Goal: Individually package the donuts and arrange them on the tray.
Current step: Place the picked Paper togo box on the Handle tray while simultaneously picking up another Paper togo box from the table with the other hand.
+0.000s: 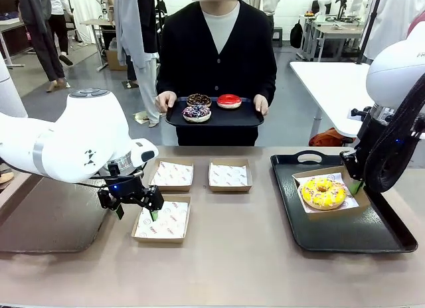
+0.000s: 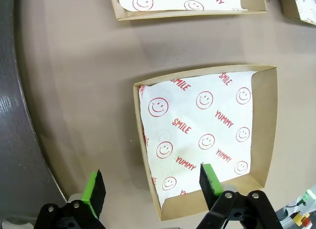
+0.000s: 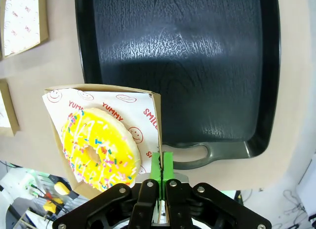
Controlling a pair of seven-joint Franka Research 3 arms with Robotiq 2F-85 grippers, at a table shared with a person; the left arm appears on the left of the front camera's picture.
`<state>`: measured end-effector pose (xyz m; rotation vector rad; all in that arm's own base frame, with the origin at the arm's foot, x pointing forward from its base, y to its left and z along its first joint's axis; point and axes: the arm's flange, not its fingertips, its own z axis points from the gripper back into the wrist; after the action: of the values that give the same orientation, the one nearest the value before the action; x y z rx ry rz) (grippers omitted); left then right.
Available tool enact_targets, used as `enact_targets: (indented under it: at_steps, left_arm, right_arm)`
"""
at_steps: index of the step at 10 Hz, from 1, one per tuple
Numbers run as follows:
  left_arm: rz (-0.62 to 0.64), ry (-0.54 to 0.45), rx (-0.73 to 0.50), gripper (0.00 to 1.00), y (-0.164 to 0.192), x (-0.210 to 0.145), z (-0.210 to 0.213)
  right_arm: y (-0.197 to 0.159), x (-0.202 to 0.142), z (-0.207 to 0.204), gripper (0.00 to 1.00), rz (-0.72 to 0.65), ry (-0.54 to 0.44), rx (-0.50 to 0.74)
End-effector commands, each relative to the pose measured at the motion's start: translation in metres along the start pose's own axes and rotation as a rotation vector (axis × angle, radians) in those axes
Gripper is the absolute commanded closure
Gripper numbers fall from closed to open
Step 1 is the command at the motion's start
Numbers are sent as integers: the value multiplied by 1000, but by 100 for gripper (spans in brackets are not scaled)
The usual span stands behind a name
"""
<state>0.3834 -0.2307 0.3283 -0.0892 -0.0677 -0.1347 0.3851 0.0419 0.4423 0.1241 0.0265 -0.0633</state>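
Observation:
A yellow sprinkled donut (image 1: 323, 192) (image 3: 98, 150) lies in a paper-lined cardboard box (image 1: 355, 200) (image 3: 150, 105) over the black tray (image 1: 345, 235) (image 3: 177, 66) on the right. My right gripper (image 1: 355, 182) (image 3: 162, 165) is shut on that box's wall; whether the box rests on the tray I cannot tell. A person across the table holds a second black tray (image 1: 232, 119) carrying a red donut (image 1: 229, 101) and two chocolate donuts (image 1: 198, 99), (image 1: 196, 113). My left gripper (image 1: 133, 205) (image 2: 153, 185) is open, its fingers straddling the left wall of an empty box (image 1: 163, 220) (image 2: 202, 140).
Two more empty lined boxes (image 1: 172, 174), (image 1: 230, 176) sit in a row behind the near one, toward the person. A dark mat (image 1: 46, 222) covers the table's left end. Bare tabletop lies between the boxes and the right tray.

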Motion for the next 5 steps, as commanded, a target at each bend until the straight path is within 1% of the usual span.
enact_targets:
  at_steps: [1, 2, 3, 5]
  left_arm:
    - [3, 5, -9, 0, -1, -1, 2]
    - [0, 0, 0, 0, 0, 0, 0]
    - [-9, 20, 6, 0, -3, 2, 0]
    - [8, 21, 29, 0, -8, 2, 1]
  right_arm:
    - [0, -3, 0, 99, 0, -2, 0]
    - [0, 0, 0, 99, 0, 0, 0]
    - [-3, -2, -5, 99, 2, 3, 10]
    - [-4, -4, -15, 99, 23, -1, 2]
